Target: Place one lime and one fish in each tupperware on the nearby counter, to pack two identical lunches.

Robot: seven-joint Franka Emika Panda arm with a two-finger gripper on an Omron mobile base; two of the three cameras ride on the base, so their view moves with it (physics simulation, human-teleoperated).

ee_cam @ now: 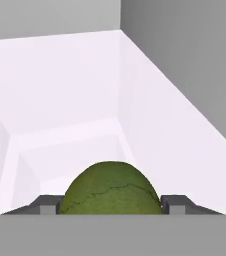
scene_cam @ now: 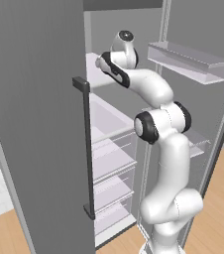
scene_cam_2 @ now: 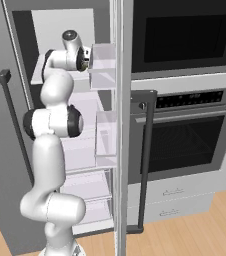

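Observation:
In the hand view a dark olive-green lime point(ee_cam: 110, 186) with a fine crack line sits between my two finger tips, low on a white fridge shelf point(ee_cam: 75, 100). My gripper point(ee_cam: 110, 206) has a dark finger point(ee_cam: 49, 204) pressed against each side of the lime. The arm reaches up into the open fridge, and the hand point(scene_cam: 103, 63) is at the upper shelf, seen from the other side as the hand point(scene_cam_2: 84, 59) behind a clear door bin. Fish, tupperware and counter are out of view.
The closed left fridge door point(scene_cam: 34, 124) with its dark handle point(scene_cam: 86, 149) stands close to the arm. The open right door carries clear bins point(scene_cam: 188, 59). Drawers point(scene_cam: 111, 163) lie below the shelf. A wall oven point(scene_cam_2: 185, 145) is on the right.

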